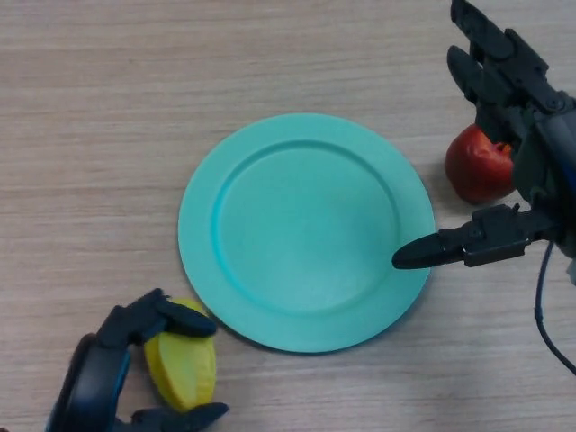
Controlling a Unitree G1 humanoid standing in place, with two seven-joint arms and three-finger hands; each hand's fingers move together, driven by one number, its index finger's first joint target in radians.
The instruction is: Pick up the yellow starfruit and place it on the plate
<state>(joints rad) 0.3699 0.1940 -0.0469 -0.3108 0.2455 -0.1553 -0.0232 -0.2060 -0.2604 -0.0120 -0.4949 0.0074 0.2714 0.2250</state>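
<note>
The yellow starfruit (184, 366) lies on the wooden table at the lower left, just beside the front left rim of the teal plate (306, 229). My left hand (101, 369) comes in from the bottom left and its fingers and thumb curl round the starfruit from both sides. My right hand (517, 135) is at the right edge, open, with fingers straight and the thumb reaching over the plate's right rim. The plate holds nothing.
A red fruit (477, 165) lies on the table right of the plate, partly hidden under my right hand. The wooden table (135, 108) stretches to the back and left.
</note>
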